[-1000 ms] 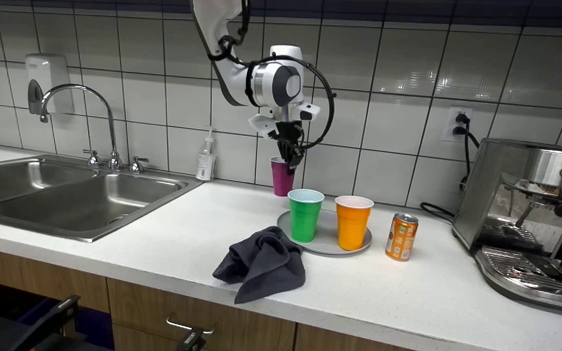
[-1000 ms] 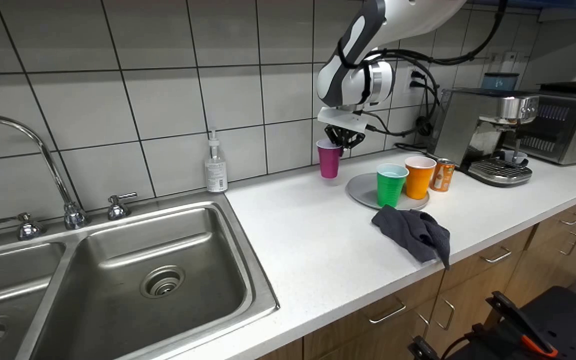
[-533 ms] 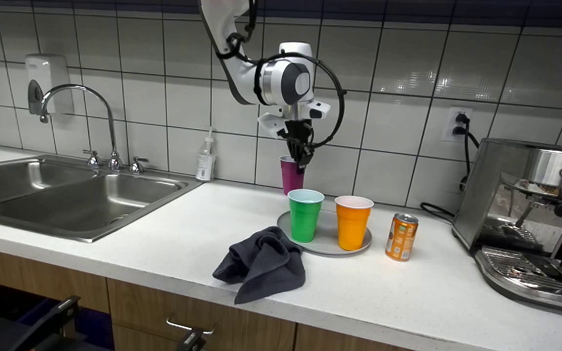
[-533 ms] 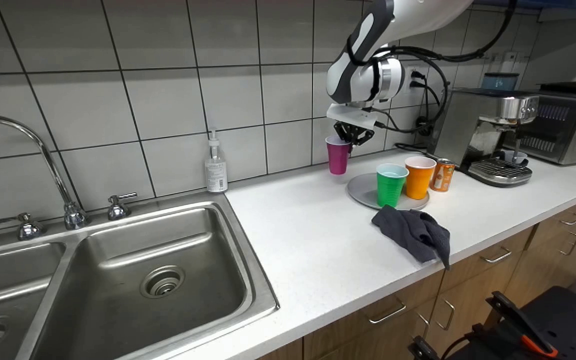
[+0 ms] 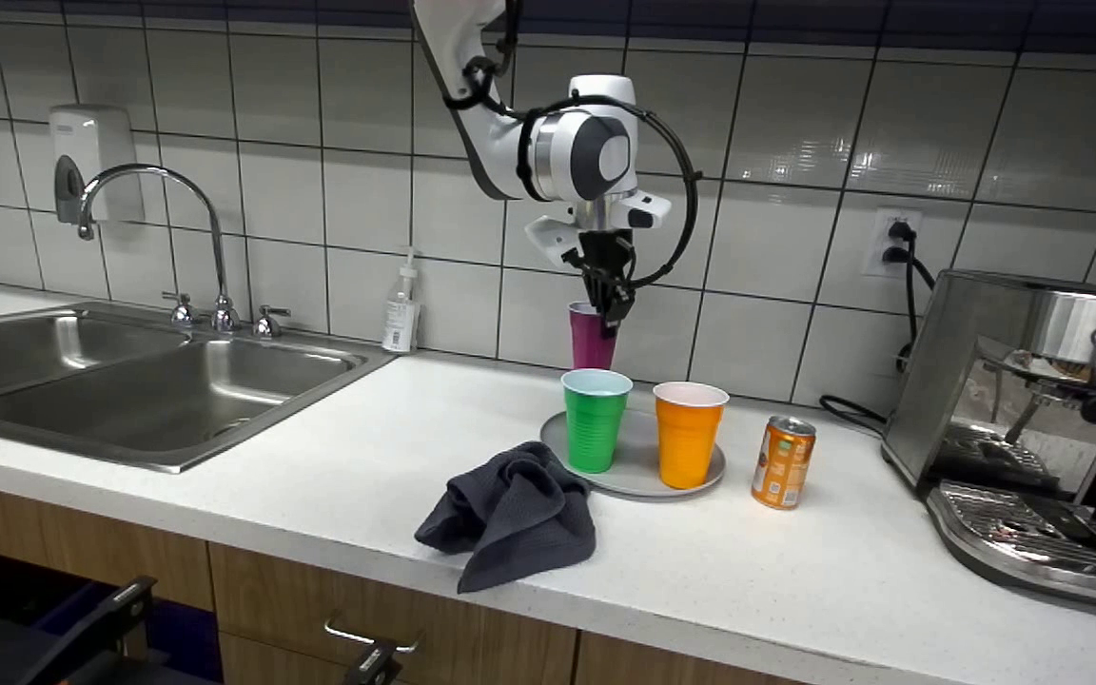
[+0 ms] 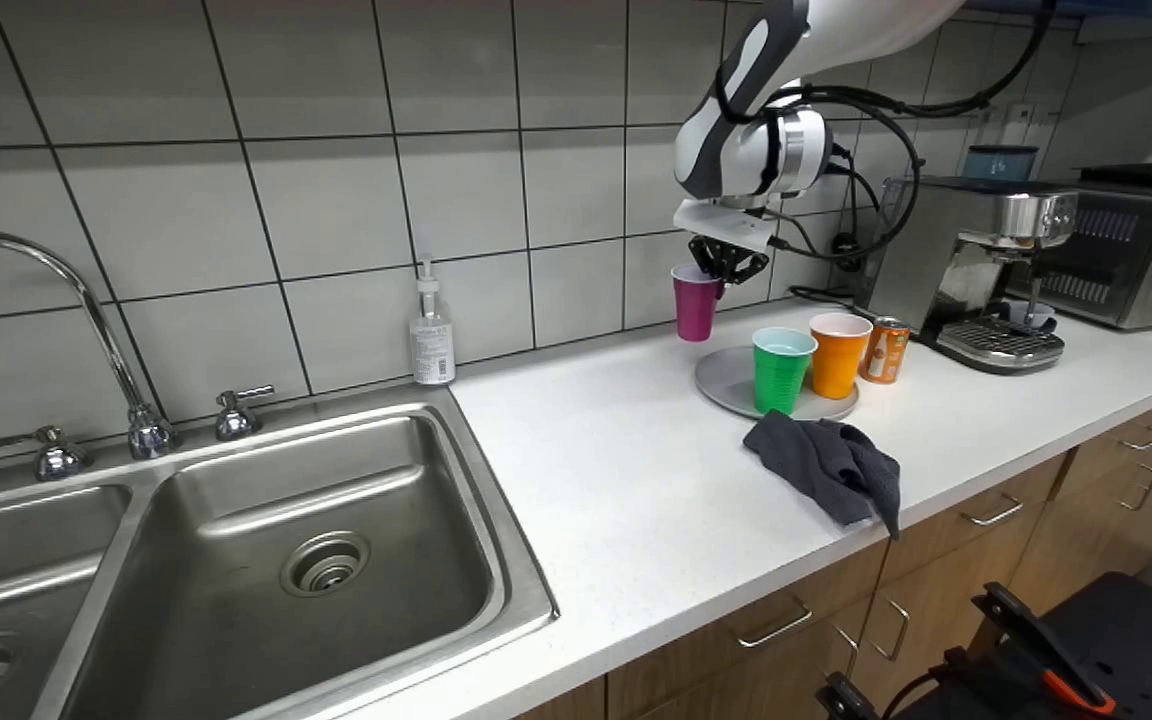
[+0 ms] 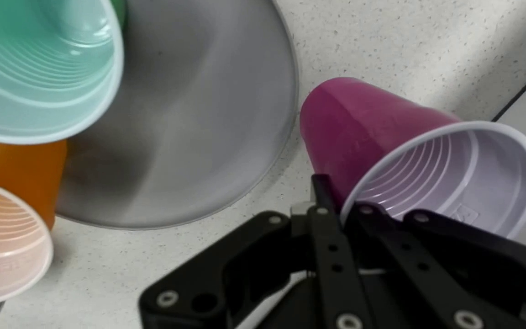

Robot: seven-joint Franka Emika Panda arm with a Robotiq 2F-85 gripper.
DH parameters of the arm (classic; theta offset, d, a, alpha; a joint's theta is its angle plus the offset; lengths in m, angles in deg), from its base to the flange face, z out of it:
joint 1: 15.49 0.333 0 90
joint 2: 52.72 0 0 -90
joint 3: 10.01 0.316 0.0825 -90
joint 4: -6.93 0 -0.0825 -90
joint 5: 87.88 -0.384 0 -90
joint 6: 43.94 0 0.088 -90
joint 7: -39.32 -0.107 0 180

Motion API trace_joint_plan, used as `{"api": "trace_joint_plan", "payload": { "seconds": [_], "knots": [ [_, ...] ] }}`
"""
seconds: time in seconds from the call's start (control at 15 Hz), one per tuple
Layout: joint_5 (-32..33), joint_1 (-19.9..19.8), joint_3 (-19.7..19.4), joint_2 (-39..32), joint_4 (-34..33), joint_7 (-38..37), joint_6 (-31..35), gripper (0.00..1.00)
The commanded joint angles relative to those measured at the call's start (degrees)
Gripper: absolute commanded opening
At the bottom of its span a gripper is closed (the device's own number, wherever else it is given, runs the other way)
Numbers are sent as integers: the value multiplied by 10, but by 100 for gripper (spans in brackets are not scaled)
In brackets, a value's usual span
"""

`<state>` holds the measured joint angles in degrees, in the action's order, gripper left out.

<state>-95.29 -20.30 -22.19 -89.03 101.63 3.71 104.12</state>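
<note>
Magenta plastic forms the cup [image 7: 395,132] at about one o'clock from the gripper [image 7: 343,208] in the wrist view, its rim pinched between the jaws, and that one-sided hold might let it swivel and knock the green cup [image 7: 48,68] at ten o'clock.

End effector [image 6: 720,287] gripping magenta cup [image 6: 694,308], far side of counter [image 6: 596,470]

Cup left of gray plate [image 6: 721,378] bearing green cup [image 6: 779,378], orange cup [image 6: 836,362]. Orange can [image 6: 884,352] right of plate. Dark cloth [image 6: 826,465] at near edge. Pump bottle [image 6: 432,345] beside sink [image 6: 481,480].
</note>
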Motion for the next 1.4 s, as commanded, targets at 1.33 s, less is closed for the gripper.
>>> {"api": "trace_joint_plan", "payload": {
  "seconds": [1.33],
  "knots": [
    [-13,-34,-12,-2,5,8,-23,1]
  ]
}}
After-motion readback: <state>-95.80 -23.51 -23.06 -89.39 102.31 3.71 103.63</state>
